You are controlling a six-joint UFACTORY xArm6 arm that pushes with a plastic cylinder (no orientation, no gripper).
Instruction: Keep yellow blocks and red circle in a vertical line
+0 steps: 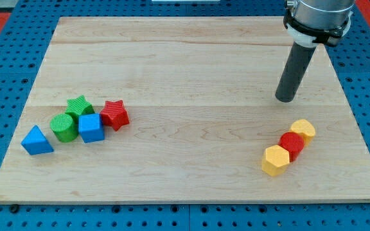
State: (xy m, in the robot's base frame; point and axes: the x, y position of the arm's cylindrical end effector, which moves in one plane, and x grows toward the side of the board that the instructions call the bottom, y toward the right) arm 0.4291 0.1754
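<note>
My tip (286,99) — a bare rod, no jaws, holding nothing — hovers above the slanted yellow–red circle (292,144)–yellow row; straightening comes next.

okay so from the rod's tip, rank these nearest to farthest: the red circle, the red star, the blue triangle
Measured from my tip, at the view's upper right:
1. Red circle, just below the tip, between the two yellow blocks at the view's right.
2. Red star, far across at the view's left, right end of the cluster.
3. Blue triangle, leftmost block, near the board's left edge.
</note>
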